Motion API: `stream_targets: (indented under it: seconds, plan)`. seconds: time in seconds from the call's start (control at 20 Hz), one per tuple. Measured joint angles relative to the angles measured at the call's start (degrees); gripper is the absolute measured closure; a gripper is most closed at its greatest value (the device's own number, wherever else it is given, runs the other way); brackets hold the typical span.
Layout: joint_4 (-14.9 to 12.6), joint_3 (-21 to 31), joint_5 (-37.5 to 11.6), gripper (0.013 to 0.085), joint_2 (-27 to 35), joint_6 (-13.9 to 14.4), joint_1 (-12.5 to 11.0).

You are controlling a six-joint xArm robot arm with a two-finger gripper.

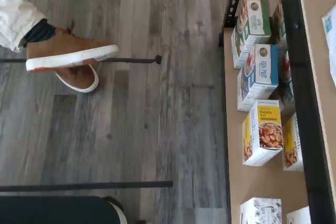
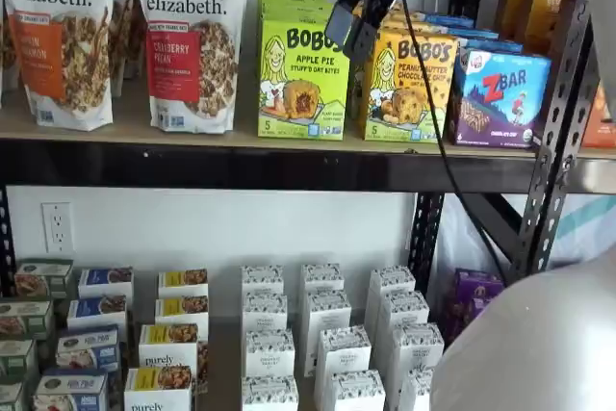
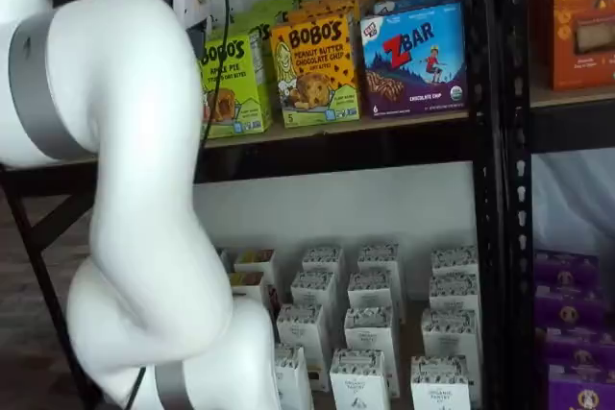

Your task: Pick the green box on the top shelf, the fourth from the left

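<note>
The green box [image 2: 303,74] stands upright on the top shelf [image 2: 241,139], between a granola bag and a yellow-orange box; it also shows in the other shelf view [image 3: 235,84], partly behind my arm. My gripper [image 2: 348,21] hangs tilted from the view's top edge, in front of the gap between the green box's upper right corner and the yellow-orange box. Its black fingers show side-on as one dark mass. Nothing is held in them and they touch no box. The wrist view shows only floor and lower boxes, not the green box.
A yellow-orange Bobo's box [image 2: 412,84] and a blue ZBar box [image 2: 500,93] stand right of the green box, granola bags [image 2: 192,40] left. Small white boxes [image 2: 322,334] fill the lower shelf. A black upright [image 2: 553,141] stands at right. A person wearing shoes is on the floor.
</note>
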Motion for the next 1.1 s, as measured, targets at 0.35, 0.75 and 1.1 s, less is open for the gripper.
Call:
stream_targets:
  seconds: [0.35,0.75,1.1]
  plan:
    - [-2.89,-4.28,5.27,0.013,2.18,1.28,1.03]
    - [-2.48,-1.22,0.91,0.013,-0.21,1.16,1.14]
    - [-1.52,3.32,-5.67,0.013,-3.59,0.7,0.93]
